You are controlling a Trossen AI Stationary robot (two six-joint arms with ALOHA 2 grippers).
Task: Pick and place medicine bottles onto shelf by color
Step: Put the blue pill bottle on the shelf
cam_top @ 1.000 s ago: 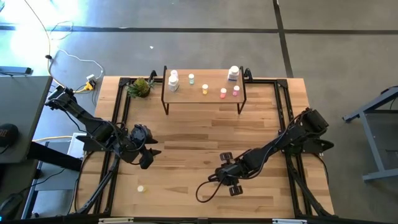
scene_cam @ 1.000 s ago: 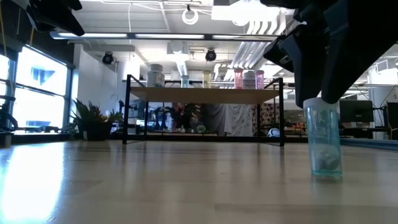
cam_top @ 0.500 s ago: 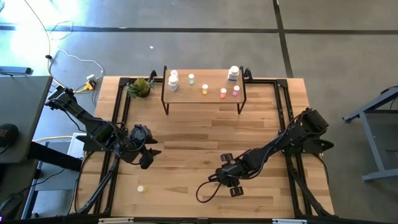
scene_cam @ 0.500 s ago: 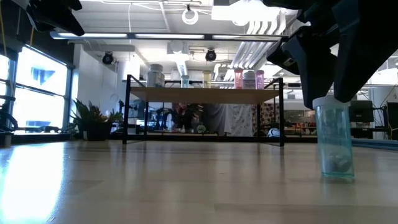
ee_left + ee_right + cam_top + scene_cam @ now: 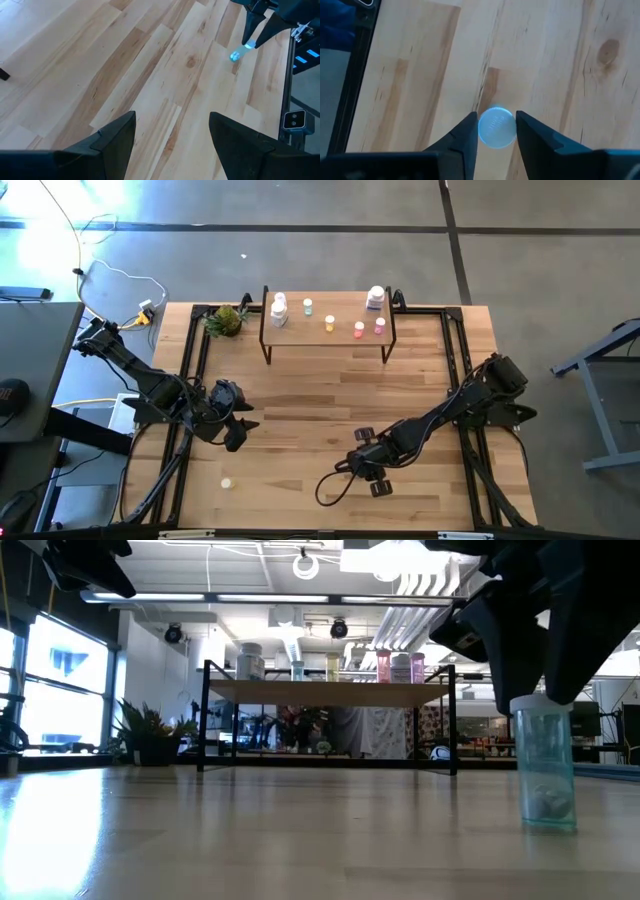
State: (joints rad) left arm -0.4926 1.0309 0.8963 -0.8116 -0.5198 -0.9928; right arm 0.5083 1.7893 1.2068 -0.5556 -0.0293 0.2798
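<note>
1. Right end effector point(image 5: 371, 476), near the desk's front edge and a little right of its middle: it points straight down over a pale blue bottle point(image 5: 496, 127). In the right wrist view both dark fingers point(image 5: 464, 135) sit tight against the bottle's round cap, one on each side: narrowly set and gripping it.
2. The same bottle in the low view point(image 5: 546, 768): upright, clear pale blue, base apparently on the desk point(image 5: 300, 400), something small and pale lying inside at the bottom.
3. One small yellowish bottle point(image 5: 227, 482) stands alone near the front-left corner, well apart from both arms.
4. Left end effector point(image 5: 240, 430), left part of the desk, about midway front to back: fingers point(image 5: 112, 140) spread wide, nothing between them, bare wood below. Its wrist view catches the blue bottle under the right arm farther off.
5. Shelf point(image 5: 327, 338) at the back edge, centred. On it: two white bottles point(image 5: 279, 308) at its left end, a pale green one point(image 5: 308, 306), a yellow-orange one point(image 5: 329, 323), two pink ones point(image 5: 359, 329), and a larger white bottle point(image 5: 375, 298) at its right end.
6. Green plant point(image 5: 226, 320) near the back-left corner, just beside the shelf.
</note>
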